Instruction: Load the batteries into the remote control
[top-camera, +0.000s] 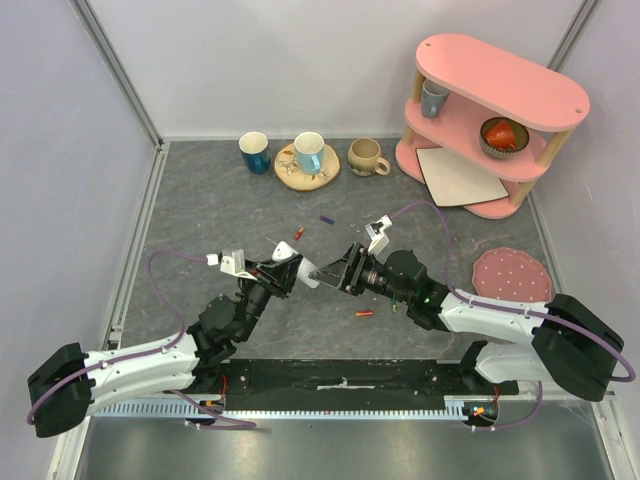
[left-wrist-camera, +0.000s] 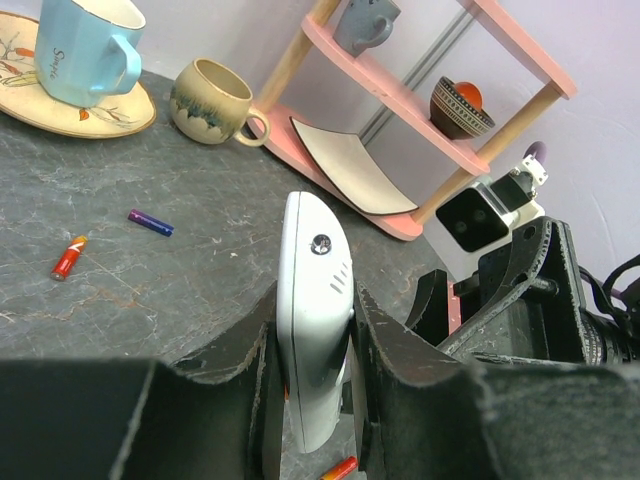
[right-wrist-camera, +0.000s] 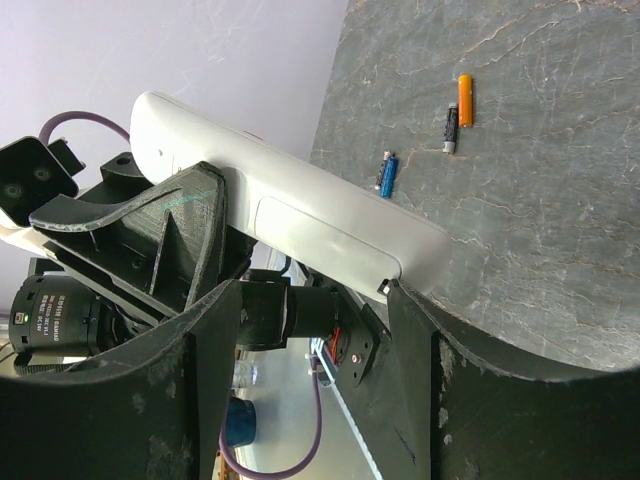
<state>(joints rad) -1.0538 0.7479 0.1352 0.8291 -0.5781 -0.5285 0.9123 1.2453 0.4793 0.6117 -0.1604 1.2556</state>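
above the middle of the grey table (top-camera: 200, 200), the left gripper (top-camera: 293, 272) is clamped shut on the white remote control (top-camera: 310, 277); the right gripper (top-camera: 330, 272), part open and empty, sits at its free end. a nudge there could twist it loose. long axis runs left-right, free end rightward. batteries (top-camera: 364, 314) lie loose below.

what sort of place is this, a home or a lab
Probably a robot lab test cell, not a home: left arm and right arm bolted to a rail at the table edge, plain white panels around it, staged props like the pink shelf.
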